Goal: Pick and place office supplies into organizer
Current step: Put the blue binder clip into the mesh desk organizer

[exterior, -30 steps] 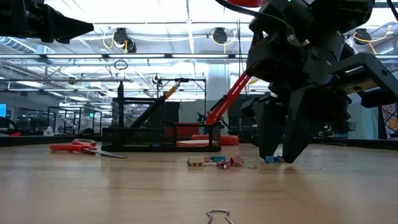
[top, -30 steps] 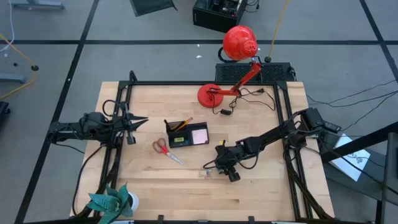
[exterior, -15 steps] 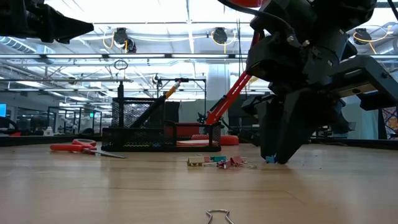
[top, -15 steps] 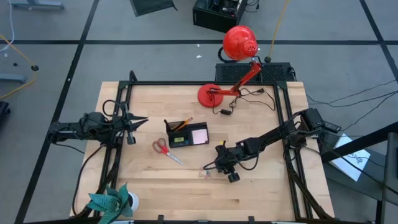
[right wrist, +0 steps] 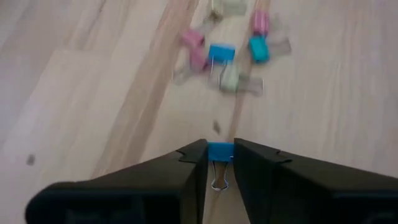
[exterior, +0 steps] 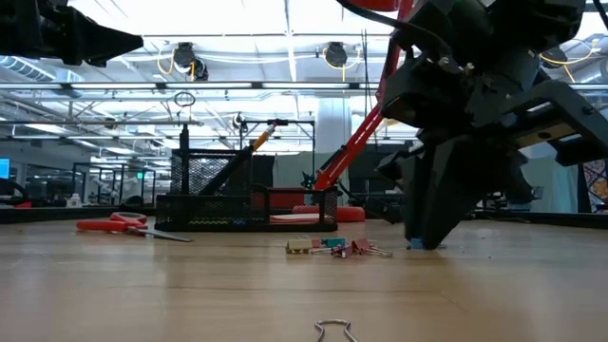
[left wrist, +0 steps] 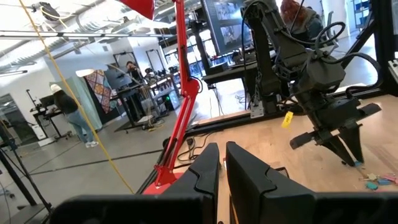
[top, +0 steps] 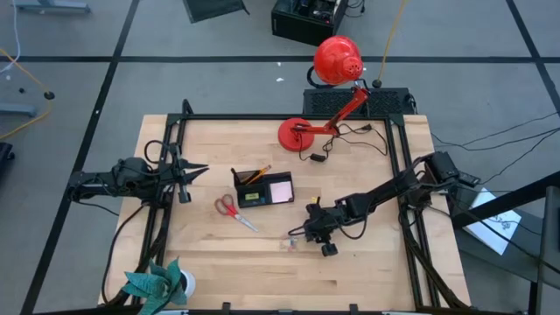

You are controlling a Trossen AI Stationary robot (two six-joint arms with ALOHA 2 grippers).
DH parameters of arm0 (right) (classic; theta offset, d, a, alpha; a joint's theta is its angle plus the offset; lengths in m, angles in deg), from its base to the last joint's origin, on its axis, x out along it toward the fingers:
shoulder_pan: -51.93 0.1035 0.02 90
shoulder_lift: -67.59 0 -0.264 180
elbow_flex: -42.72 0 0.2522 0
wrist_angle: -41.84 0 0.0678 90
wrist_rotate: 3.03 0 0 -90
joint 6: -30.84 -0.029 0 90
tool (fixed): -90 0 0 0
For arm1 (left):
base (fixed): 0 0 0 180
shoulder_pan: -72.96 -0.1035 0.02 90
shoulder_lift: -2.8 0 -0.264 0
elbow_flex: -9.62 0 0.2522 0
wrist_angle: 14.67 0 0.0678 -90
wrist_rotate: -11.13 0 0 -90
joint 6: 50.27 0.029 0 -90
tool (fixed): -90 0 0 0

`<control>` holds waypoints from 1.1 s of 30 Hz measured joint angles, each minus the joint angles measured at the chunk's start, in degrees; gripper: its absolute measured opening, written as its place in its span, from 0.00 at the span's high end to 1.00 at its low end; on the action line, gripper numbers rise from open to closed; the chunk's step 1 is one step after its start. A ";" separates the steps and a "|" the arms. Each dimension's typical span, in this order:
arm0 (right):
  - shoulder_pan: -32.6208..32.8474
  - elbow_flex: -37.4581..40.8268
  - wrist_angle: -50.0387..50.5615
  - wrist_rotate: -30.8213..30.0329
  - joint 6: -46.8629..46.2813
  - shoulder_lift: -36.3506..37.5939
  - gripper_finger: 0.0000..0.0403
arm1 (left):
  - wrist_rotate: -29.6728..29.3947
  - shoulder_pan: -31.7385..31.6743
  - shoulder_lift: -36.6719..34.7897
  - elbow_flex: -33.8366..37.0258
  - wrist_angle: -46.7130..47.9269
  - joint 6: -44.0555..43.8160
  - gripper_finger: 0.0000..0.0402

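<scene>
My right gripper (right wrist: 220, 154) pinches a blue binder clip (right wrist: 220, 151) btwn its tips. Thin hold, so it could slip out when I lift. Left gripper (left wrist: 221, 163) is pressed together, empty.

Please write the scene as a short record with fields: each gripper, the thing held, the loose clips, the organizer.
right gripper: down at the table, shut on blue binder clip
left gripper: waits above the left side of the table, fingers close together, holds nothing
loose clips: small pile of pink, blue, teal and pale clips on the wood, just ahead of the right gripper
organizer: black, mid table, orange pencil standing inside
scissors: red-handled, flat on the table beside the organizer
</scene>
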 joint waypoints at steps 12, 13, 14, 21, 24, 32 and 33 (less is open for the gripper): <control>1.59 -0.14 -16.97 -15.10 3.86 6.57 0.85 | 0.02 -0.02 0.02 0.00 -0.37 -0.05 0.91; 1.55 -0.26 -20.71 -16.00 4.81 6.31 0.85 | 0.02 0.00 0.00 0.00 -0.41 -0.11 0.91; 1.55 -0.27 -23.76 -16.68 5.95 5.91 0.85 | 0.02 0.00 0.01 0.00 -0.47 -0.20 0.91; 0.18 -4.59 -31.04 -17.88 12.78 -1.34 0.86 | 0.04 0.00 0.01 0.01 -0.42 -1.06 0.91; -1.21 -9.19 -28.72 -17.95 12.73 -6.01 0.86 | 0.05 0.00 0.02 0.00 -0.42 -1.21 0.91; -5.13 -19.67 -25.87 -24.97 13.82 -13.24 0.86 | 0.09 0.00 0.00 0.00 -0.66 -1.95 0.91; -5.53 -20.71 -25.13 -25.44 14.19 -13.54 0.86 | 0.10 0.00 0.00 0.00 -0.68 -2.09 0.91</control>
